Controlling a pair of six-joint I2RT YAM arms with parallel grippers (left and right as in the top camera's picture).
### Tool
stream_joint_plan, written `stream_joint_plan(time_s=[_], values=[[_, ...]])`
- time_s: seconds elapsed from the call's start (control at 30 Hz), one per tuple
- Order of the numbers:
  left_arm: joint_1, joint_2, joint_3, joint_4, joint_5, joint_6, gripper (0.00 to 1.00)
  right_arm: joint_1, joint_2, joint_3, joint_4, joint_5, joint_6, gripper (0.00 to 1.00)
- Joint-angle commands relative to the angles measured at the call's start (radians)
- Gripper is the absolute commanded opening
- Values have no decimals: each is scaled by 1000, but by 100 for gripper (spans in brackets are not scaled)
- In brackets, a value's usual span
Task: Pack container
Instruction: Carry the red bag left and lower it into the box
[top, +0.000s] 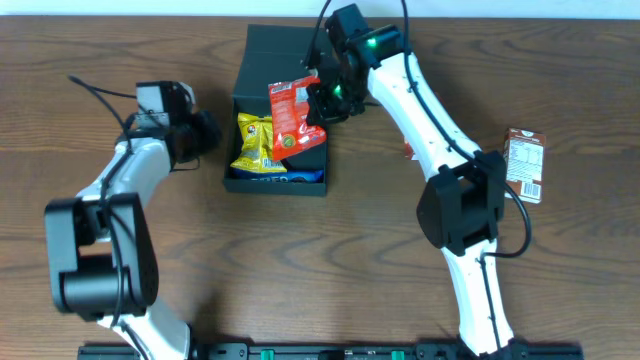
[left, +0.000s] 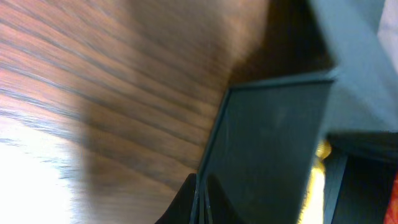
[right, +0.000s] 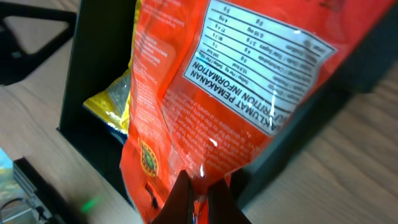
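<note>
The black container (top: 277, 188) sits open at the table's middle, its lid (top: 282, 45) folded back. A yellow packet (top: 253, 140) and a blue one (top: 275, 173) lie inside. My right gripper (top: 322, 103) is shut on the edge of a red snack packet (top: 290, 118), which hangs tilted over the container's right half. In the right wrist view the fingers (right: 185, 186) pinch the red packet (right: 217, 93) above the container wall (right: 93, 81). My left gripper (top: 212, 132) is shut, its tips (left: 200, 183) right at the container's left wall (left: 267, 143).
A brown carton (top: 525, 162) lies on the wood table at the far right. A small red and white item (top: 410, 150) peeks out under the right arm. Cables trail from both arms.
</note>
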Motion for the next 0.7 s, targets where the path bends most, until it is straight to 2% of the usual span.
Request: stream_joint_plan(time_s=[0.0,0.07,0.2,0.33,0.6,0.63,0.67], values=[[-29,44,-6,25,45,-51,6,27,19,6,-16,-38,21,1],[-46,47,-6,48,45,-55,6,32,32,6,-46,2,70,2],[-60,47,-6,64,42,-55,6,32,42,6,-89,15,76,1],[-60,47,-6,64,43,-55,6,29,42,6,-140,136,109,1],[-60,47,-6,64,43,-55,6,36,42,6,-127,270,173,2],[-60,47,-6,64,43,-55,6,37,42,6,-127,280,172,14],[-60,47,-6,64,43,-55,6,38,42,6,-126,295,172,31]])
